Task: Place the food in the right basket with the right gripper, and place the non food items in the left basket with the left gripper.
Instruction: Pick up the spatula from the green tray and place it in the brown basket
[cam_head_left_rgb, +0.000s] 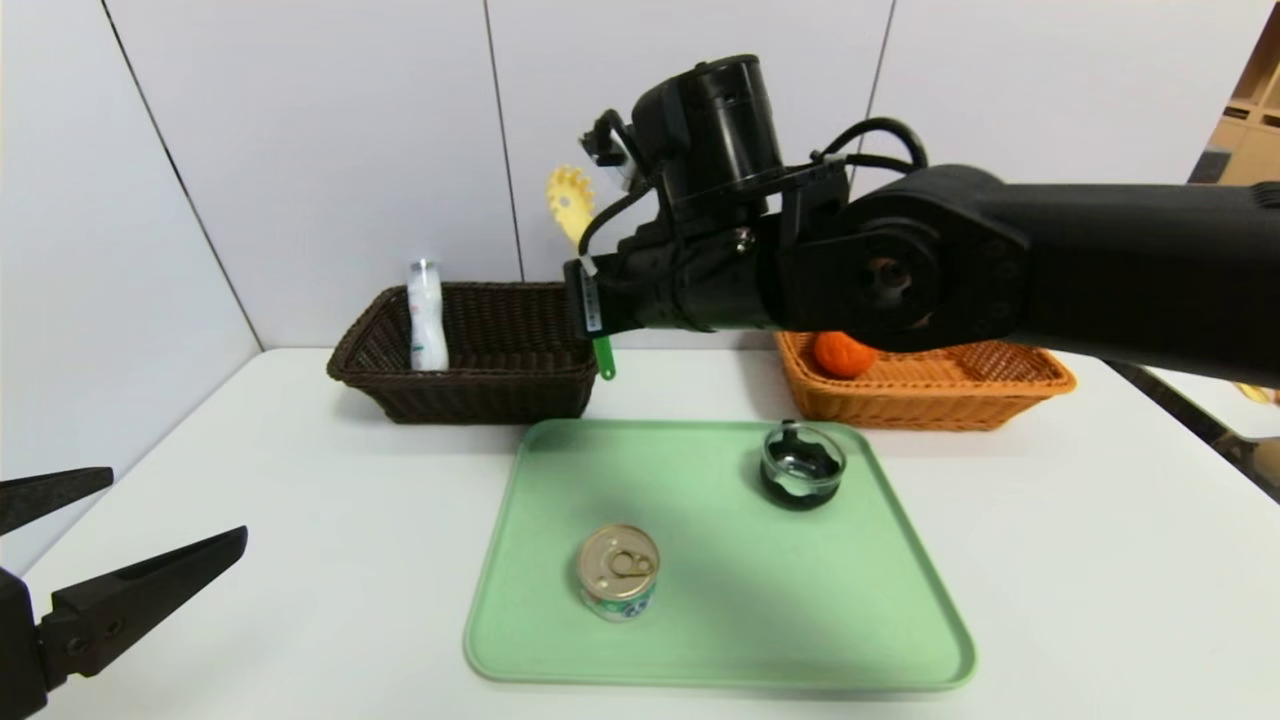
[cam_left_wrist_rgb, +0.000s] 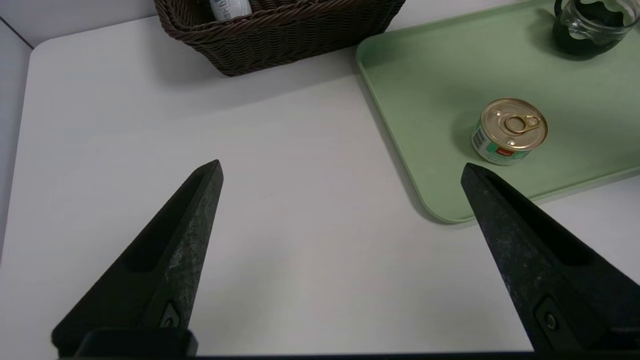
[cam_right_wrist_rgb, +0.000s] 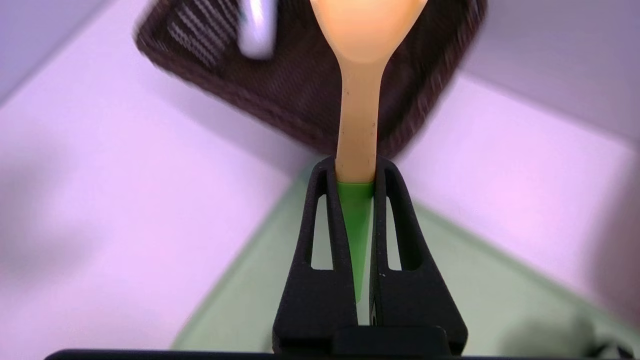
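Right claw (cam_right_wrist_rgb: 355, 167), above the tray (cam_head_left_rgb: 720, 650), holds 1 pasta spoon (cam_head_left_rgb: 571, 200), with yellow pronged head and green handle, near the dark basket (cam_head_left_rgb: 490, 398). Left claw (cam_left_wrist_rgb: 342, 167), wide apart, hangs above the counter (cam_head_left_rgb: 300, 560).

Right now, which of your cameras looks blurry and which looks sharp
Right wrist view: the dark basket and bottle are smeared, the right gripper's fingertips crisp; left wrist view: can sharp, soft shadow beside it; head view: can and dark glass dish readable.
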